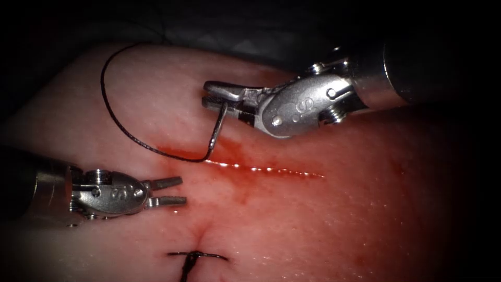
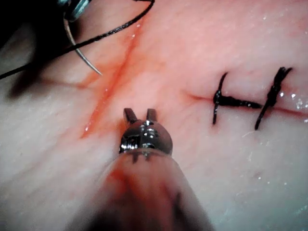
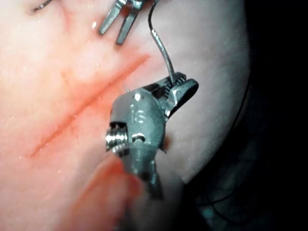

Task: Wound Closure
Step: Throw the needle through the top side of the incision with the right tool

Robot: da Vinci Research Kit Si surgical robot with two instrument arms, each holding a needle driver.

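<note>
Pale pink tissue (image 1: 365, 209) carries everything, glistening and stained with red fluid (image 1: 245, 156) along its cut (image 1: 271, 169). Nearest, at the tissue's front edge, a finished stitch (image 1: 195, 256) of dark thread crosses the closed part of the cut. Just beyond, left of the cut, the left tool (image 1: 166, 191) hovers with jaws parted, holding nothing. Farther back, the right tool (image 1: 216, 96) clamps the needle (image 1: 219, 125) around its middle; the thin grey curve hangs down, free of the tissue, its thread end meeting the cut's left end. Black thread (image 1: 112, 112) trails from there, looping toward the tissue's far left edge.
</note>
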